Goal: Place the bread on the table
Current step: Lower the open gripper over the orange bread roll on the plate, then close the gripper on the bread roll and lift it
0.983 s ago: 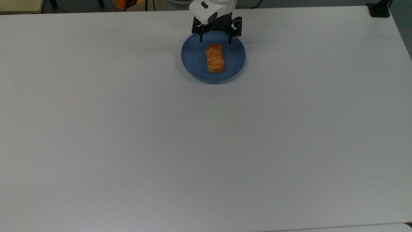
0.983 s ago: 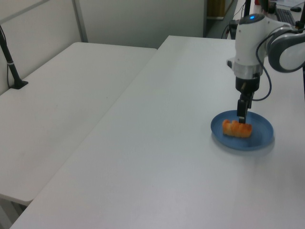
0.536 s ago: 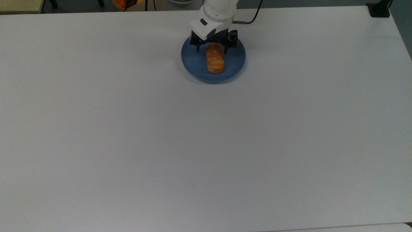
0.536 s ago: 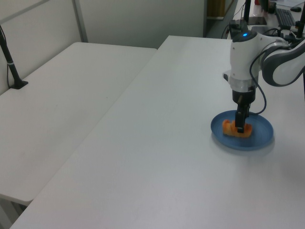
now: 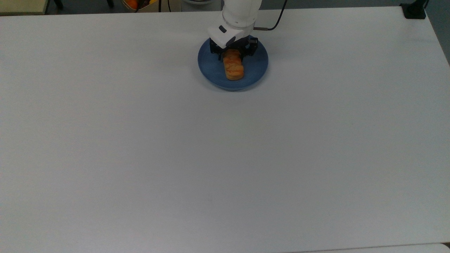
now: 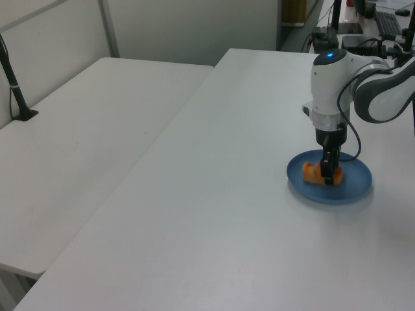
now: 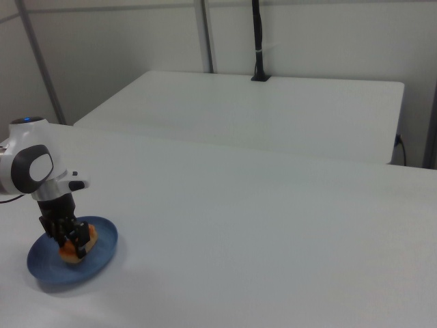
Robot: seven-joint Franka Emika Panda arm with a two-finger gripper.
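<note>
The bread (image 5: pixel 233 67) lies lengthwise on the blue plate (image 5: pixel 213 71), near the far edge of the white desk (image 5: pixel 225 158). The hand (image 5: pixel 232 53) is down over the bread's far end, its fingers closing in from both sides, not yet grasping it.

Gripper (image 5: pixel 232 53) down, fingers closing in

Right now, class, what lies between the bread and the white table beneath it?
The blue plate does: in the top view the bread lies on it, with the gripper closing around the bread's far end, and the plate rests on the table.
</note>
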